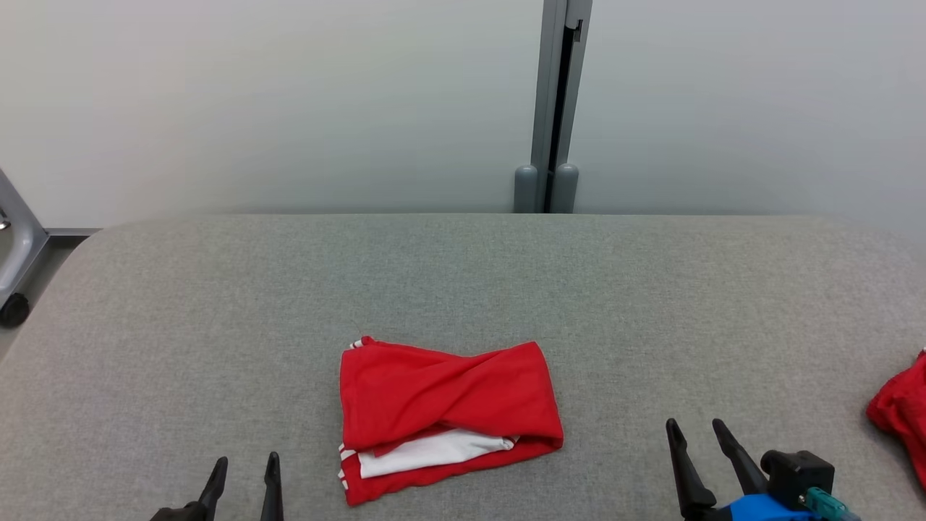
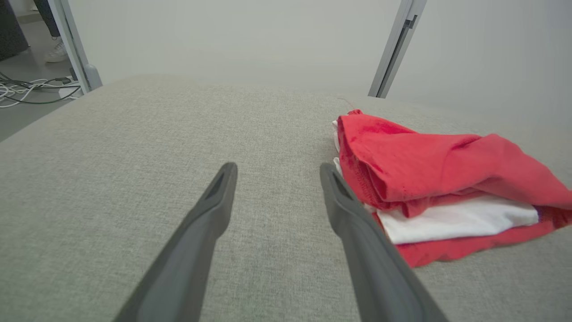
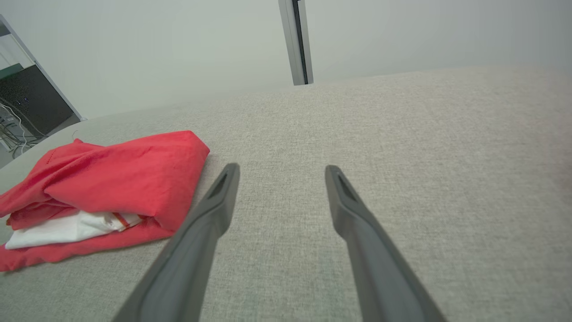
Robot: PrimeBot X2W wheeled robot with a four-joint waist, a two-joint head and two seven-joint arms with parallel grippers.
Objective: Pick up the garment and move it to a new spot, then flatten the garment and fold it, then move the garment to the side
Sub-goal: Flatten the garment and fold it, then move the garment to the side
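Fabric in a flat grey covers the desk, and the garment lies on it, a little toward 6 o'clock from the desk's middle in the head view. It is red and folded into a rough rectangle. A white layer shows between the red folds along its 6 o'clock edge, and there is white-striped trim at its 9 o'clock end. The top fold is creased, not smooth.

The left gripper sits at about 8 o'clock from the garment, near it but apart. Its two dark fingers are spread wide with nothing between them. The right gripper sits between 3 and 4 o'clock from the garment, also apart. Its jaws are wide as well and hold nothing. Both point toward 12 o'clock, low over the desk; the tips do not touch the surface.

A second red cloth lies at the desk's 3 o'clock edge, cut off by the frame and well apart from the garment. Behind the desk, at 12 o'clock, a grey metal post stands against a pale wall. In the left wrist view, cables lie on the floor beyond the desk at 10 o'clock, with a white shoe past them.
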